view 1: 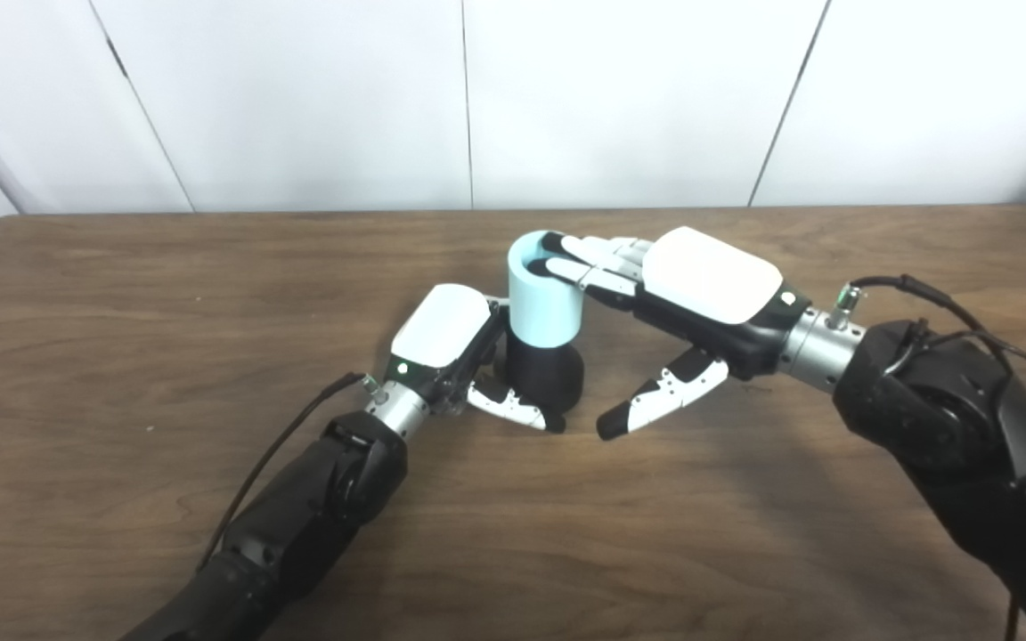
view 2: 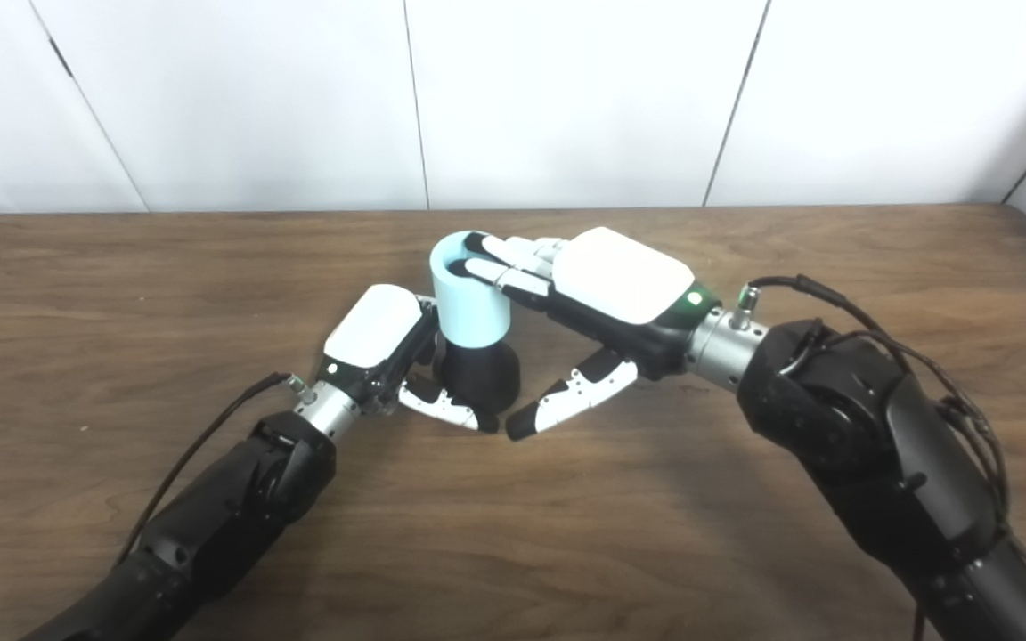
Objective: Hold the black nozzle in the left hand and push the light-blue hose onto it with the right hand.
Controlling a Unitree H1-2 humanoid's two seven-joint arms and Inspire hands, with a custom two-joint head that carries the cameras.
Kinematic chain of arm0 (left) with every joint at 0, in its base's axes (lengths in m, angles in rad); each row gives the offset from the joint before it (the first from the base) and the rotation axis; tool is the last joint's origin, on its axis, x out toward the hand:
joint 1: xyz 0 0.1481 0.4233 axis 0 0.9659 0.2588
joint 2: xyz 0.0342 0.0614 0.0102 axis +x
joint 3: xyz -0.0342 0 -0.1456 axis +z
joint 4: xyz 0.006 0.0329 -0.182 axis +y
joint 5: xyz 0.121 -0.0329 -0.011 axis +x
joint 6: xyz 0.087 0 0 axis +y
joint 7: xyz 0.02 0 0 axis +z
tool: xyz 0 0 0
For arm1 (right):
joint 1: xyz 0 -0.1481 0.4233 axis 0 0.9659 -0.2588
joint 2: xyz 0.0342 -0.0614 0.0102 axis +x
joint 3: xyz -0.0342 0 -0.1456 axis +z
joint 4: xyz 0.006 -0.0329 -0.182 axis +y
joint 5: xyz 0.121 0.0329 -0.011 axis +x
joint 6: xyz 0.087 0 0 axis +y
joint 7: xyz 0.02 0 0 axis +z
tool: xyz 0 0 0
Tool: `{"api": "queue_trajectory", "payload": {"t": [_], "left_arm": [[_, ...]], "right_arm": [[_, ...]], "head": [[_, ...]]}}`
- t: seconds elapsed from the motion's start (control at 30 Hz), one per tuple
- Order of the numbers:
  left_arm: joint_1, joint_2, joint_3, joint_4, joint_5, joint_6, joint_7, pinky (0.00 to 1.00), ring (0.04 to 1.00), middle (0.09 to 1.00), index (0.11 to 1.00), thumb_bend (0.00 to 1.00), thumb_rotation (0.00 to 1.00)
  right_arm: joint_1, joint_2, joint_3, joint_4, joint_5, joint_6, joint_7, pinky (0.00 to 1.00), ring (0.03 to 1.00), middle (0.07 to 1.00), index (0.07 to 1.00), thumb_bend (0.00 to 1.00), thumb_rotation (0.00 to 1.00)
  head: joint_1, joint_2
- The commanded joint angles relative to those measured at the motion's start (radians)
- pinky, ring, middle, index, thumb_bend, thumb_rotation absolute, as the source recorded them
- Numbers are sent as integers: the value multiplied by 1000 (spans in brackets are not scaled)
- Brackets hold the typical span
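On the counter [view 1: 210, 294], the left hand [view 1: 442, 343] grips the black nozzle [view 1: 547, 374]; the right hand [view 1: 700, 294], fingers [view 1: 580, 254] spread, rests atop the light-blue hose [view 1: 544, 303]. Off-centre pressure could tip the stack.

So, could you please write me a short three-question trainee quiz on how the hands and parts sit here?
1. True or false: the light-blue hose sits on top of the black nozzle.
2. Which hand wraps the nozzle: A left hand, B right hand?
3. Fill in: the right hand's fingers rest on the hose's ___ rim.

Key: 1 true; 2 A; 3 top.
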Motion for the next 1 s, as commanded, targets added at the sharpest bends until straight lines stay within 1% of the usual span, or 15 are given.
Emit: {"api": "queue_trajectory", "payload": {"t": [0.0, 0.13, 0.23, 0.33, 0.53, 0.6, 0.7, 0.8, 0.97], "left_arm": [[101, -3, -69, 47, 21, 15, -159, 301, 396, 411, 498, 523, 0], [99, -1, -70, 44, 21, 16, -164, 313, 406, 419, 499, 524, 0], [99, 0, -71, 43, 24, 17, -163, 309, 404, 418, 500, 524, 0], [100, 2, -71, 42, 22, 17, -164, 299, 390, 409, 498, 523, 0], [100, 6, -71, 43, 23, 13, -164, 303, 395, 414, 498, 523, 0], [100, 7, -71, 42, 23, 13, -164, 314, 402, 414, 498, 523, 0], [100, 7, -72, 43, 26, 9, -159, 303, 388, 410, 498, 523, 0], [101, 5, -71, 44, 24, 9, -159, 288, 372, 406, 495, 523, 0], [101, 3, -72, 41, 25, 19, -167, 292, 384, 411, 498, 523, 0]], "right_arm": [[8, -4, 52, 16, -11, -14, 70, 909, 927, 948, 940, 763, 950], [8, -7, 51, 10, -13, 0, 77, 904, 923, 946, 939, 762, 937], [13, -15, 46, 6, -15, 4, 81, 919, 936, 956, 943, 751, 946], [23, -24, 37, 5, -11, 10, 79, 899, 948, 961, 944, 741, 942], [47, -35, 24, 0, 2, 22, 82, 890, 950, 952, 945, 731, 921], [54, -40, 21, -2, 8, 20, 82, 896, 956, 959, 952, 727, 924], [59, -41, 18, -6, 14, 19, 83, 916, 965, 970, 954, 719, 928], [61, -42, 17, -5, 20, 16, 81, 914, 961, 963, 949, 718, 922], [65, -43, 18, -4, 29, 18, 80, 901, 946, 948, 937, 722, 922]], "head": [[1, 1], [-1, 2], [0, 3], [-2, 2], [-2, 4], [-2, 4], [-3, 5], [-2, 7], [1, 9]]}}
